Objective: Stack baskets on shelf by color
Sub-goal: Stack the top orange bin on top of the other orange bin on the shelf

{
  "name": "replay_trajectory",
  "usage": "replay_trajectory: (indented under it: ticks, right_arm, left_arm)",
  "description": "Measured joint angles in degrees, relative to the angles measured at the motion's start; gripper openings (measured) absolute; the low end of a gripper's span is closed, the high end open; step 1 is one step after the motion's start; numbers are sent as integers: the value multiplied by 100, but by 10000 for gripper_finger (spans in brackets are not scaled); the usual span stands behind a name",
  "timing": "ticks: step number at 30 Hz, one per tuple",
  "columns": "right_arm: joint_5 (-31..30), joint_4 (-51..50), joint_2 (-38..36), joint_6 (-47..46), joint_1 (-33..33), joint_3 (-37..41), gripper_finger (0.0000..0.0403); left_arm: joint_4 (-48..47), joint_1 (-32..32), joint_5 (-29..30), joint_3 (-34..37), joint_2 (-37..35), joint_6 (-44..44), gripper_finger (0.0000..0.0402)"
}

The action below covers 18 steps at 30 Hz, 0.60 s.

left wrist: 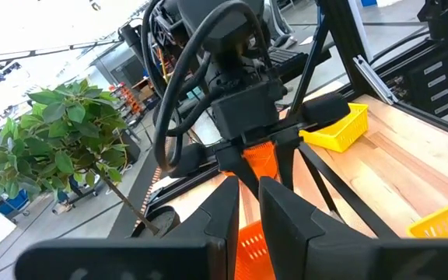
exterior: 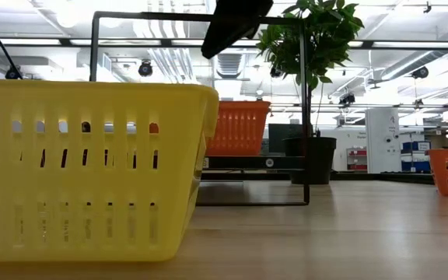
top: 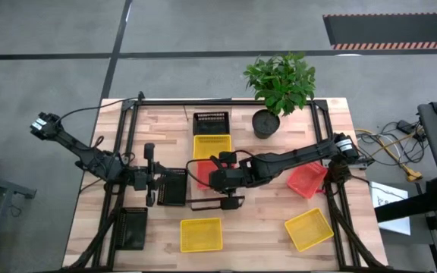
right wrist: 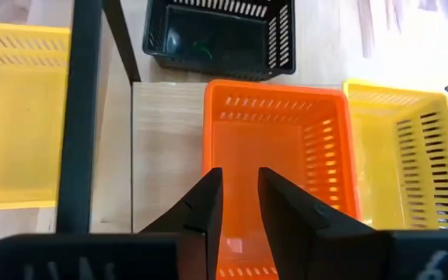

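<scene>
Red mesh basket set on the light-wood shelf; several baskets are yet to be sorted

The right gripper (right wrist: 239, 204) is seen over the red plastic mesh basket (right wrist: 274, 155) on the black-framed shelf (right wrist: 166, 148), jaws slightly parted and seemingly released. The left gripper (left wrist: 246, 204) waits nearby, narrowly parted and grasping nothing. A yellow basket (top: 212, 146) and a black one (top: 211, 121) are lined up beside it. Left on the table: two yellow baskets (top: 201, 234), a red one (top: 306, 180). The potted plant (top: 278, 87) stands close by.

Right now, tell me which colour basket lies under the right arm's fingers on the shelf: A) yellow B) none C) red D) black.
C: the right wrist view shows the right gripper just above a red basket sitting on the shelf, beside a yellow basket.
</scene>
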<state>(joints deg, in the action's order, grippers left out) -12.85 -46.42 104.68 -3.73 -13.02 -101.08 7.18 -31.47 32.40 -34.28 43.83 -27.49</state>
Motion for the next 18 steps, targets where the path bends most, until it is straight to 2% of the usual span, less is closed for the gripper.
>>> replay_trajectory:
  ticks: [6, 12, 18]
  right_arm:
    - [-30, -113, -4, 39, 46, -197, 53]
    - [16, -727, 14, 71, 354, -667, 13]
    - [840, -837, 330, 68, 738, -727, 9]
  left_arm:
    - [-1, 0, -1, 0, 0, 0, 37]
    - [11, -2, -2, 0, 0, 0, 37]
    - [37, 0, 0, 0, 0, -38, 37]
